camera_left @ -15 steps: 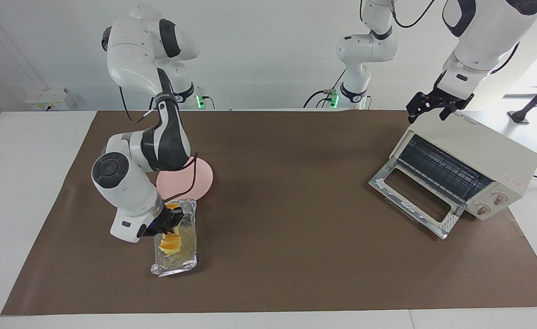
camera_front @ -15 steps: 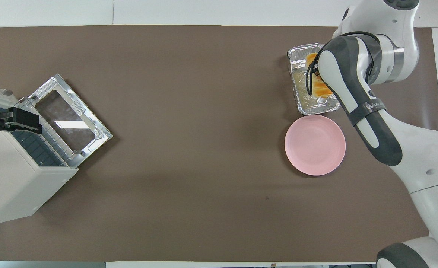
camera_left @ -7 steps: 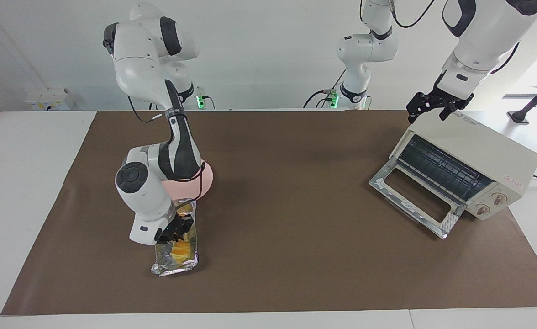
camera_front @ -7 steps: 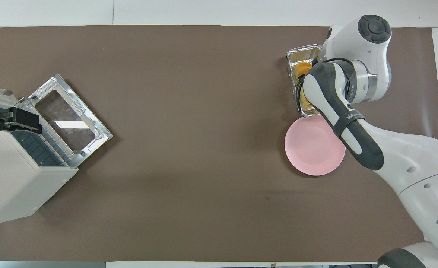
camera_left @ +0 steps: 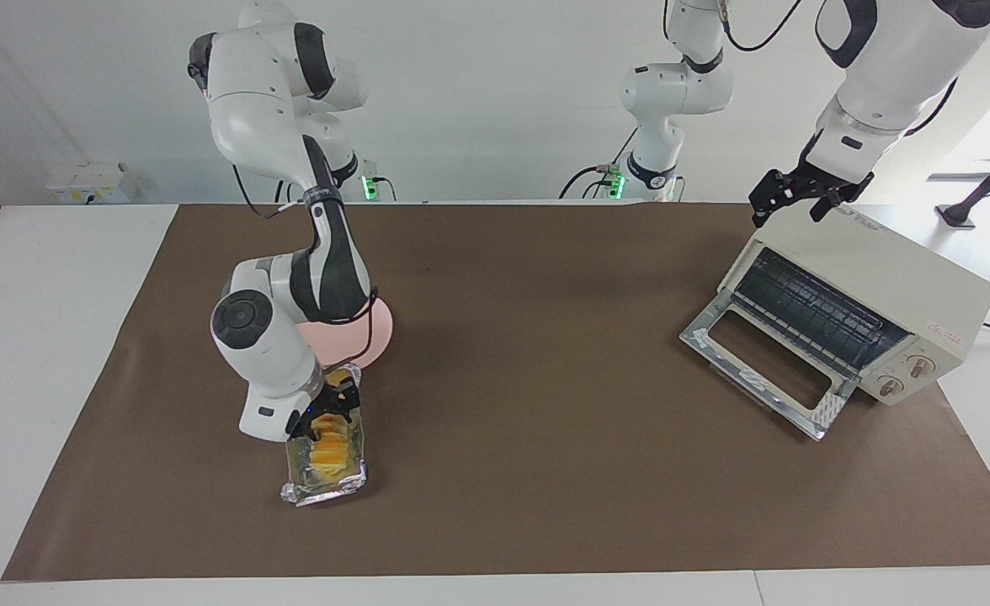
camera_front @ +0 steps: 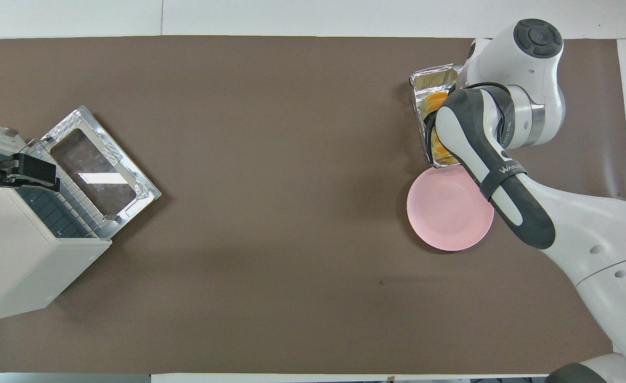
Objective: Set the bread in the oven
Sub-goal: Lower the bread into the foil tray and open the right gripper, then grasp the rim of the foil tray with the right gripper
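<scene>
Operator: Where was the bread (camera_left: 331, 446)?

Watcher: It lay in the shiny foil tray (camera_left: 318, 497), at the right arm's end of the brown mat (camera_left: 545, 438). The tray sat just beside the pink plate (camera_left: 381, 332), a bit farther from the robots than the plate.

Operator: And my right gripper (camera_left: 335, 404)?

Watcher: You had it low over the tray, over the middle of the bread. That part was under it. The rest of the yellow slices stuck out from under it, on both sides.

Operator: Was it squeezing the bread?

Watcher: I could not tell. Its black tip sat right on top of that part, so I could not see if it was gripping or loose.

Operator: What about the left gripper (camera_left: 802, 198)?

Watcher: You had that arm waiting. The gripper hung over the top edge of the oven (camera_left: 882, 286), above the end away from the knobs. Its two fingers (camera_left: 762, 206) were spread apart, with nothing between them.

Operator: And the oven?

Watcher: It stood at the left arm's end of the table. Its glass door (camera_left: 764, 362) was folded down onto the mat, and you could see the wire rack (camera_left: 806, 307) inside. The bread was well apart from it.
</scene>
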Controlling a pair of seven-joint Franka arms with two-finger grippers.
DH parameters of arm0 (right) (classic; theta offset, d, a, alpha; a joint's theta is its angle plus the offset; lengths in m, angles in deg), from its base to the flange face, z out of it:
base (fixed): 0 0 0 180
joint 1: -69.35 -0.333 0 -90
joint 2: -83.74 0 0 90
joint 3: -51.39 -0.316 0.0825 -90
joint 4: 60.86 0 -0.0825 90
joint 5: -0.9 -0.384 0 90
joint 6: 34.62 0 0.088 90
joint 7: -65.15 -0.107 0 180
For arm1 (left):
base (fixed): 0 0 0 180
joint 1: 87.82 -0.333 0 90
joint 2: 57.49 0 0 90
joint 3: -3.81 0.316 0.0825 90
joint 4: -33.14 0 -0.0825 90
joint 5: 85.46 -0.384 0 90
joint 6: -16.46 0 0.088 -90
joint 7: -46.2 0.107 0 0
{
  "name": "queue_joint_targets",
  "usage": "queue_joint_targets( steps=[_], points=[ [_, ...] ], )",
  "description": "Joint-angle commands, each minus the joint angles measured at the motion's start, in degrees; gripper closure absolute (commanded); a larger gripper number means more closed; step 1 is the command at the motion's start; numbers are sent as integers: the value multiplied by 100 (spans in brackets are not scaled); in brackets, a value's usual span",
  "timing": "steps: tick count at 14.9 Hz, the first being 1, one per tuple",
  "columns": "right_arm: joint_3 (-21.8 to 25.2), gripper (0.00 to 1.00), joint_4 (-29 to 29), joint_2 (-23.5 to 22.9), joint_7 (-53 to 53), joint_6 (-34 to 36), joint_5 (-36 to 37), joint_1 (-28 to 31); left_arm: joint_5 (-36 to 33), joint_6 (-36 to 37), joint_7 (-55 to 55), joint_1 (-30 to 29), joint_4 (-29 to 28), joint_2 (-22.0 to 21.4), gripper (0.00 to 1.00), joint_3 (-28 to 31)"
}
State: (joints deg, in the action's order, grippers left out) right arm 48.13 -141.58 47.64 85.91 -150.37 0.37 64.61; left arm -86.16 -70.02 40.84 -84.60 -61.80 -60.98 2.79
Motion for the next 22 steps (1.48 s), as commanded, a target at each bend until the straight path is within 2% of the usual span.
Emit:
queue_joint_targets(
  steps=[1,3,6,11,16,17,19,22],
  points=[
    [44,0,493,-63,-343,500,88,-1,35,52,-44,-14,-121,-143,0,5],
    [44,0,969,-239,-424,703,438,69,35,52,-43,-23,-121,-143,0,5],
    [53,0,944,-248,-520,573,554,113,26,52,-35,-14,-121,-143,0,5],
    [123,0,409,-152,-486,-16,625,368,26,52,-35,-23,-121,-143,0,5],
    [106,10,-224,33,-495,-623,405,526,35,52,-35,-14,-121,-143,0,5],
    [106,18,-312,68,-494,-658,387,561,26,52,-35,-23,-121,-143,0,5],
    [88,44,-531,129,-520,-833,361,579,26,52,-44,-14,-121,-143,0,5],
    [106,84,-647,174,-494,-940,-105,579,35,52,-35,-23,-121,-143,0,5]
  ],
)
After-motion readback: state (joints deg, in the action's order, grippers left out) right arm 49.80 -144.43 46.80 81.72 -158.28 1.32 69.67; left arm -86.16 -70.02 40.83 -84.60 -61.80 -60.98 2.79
